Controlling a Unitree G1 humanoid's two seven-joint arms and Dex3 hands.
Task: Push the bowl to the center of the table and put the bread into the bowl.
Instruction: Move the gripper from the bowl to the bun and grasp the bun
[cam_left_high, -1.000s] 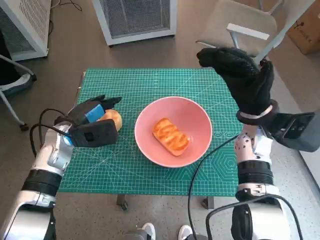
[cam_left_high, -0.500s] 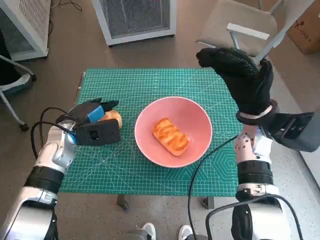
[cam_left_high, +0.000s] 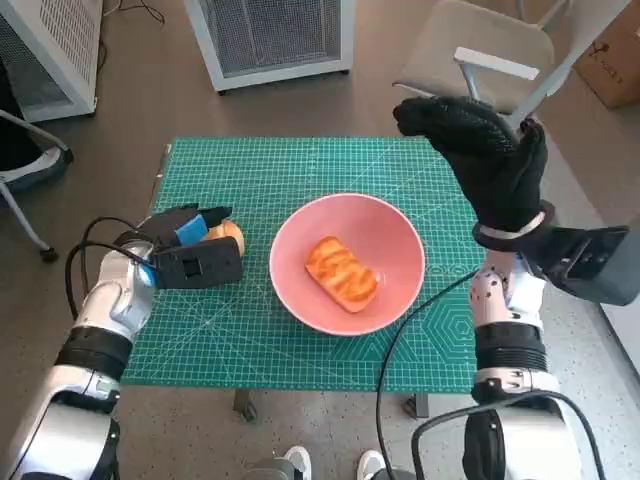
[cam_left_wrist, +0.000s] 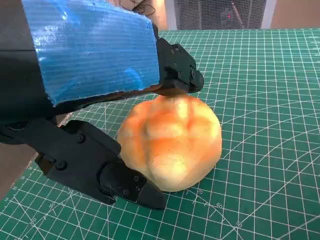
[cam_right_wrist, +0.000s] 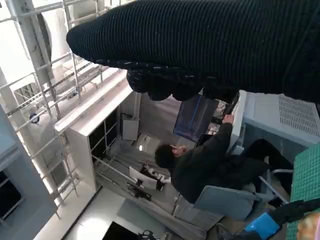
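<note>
A pink bowl (cam_left_high: 400, 240) stands at the middle of the green mat (cam_left_high: 300, 165) with a glazed bread (cam_left_high: 342, 272) lying in it. A round bun (cam_left_high: 231, 236) rests on the mat left of the bowl. My left hand (cam_left_high: 178, 228) reaches at it from the left. Up close, the bun (cam_left_wrist: 172, 142) sits between that hand's fingers (cam_left_wrist: 175, 70): one lies against its top, another runs low along its side, and it is not lifted. My right hand (cam_left_high: 480, 150) hangs high over the table's far right corner, holding nothing.
A grey chair (cam_left_high: 480, 50) stands behind the table's right corner, a white unit (cam_left_high: 270, 35) behind its middle, a cardboard box (cam_left_high: 615, 60) at the far right. Shoes (cam_left_high: 300, 462) show at the near edge. A seated person (cam_right_wrist: 200, 170) appears in the right wrist view.
My left hand has moved a little lower around the bun. The bun, bowl and right hand have stayed put.
</note>
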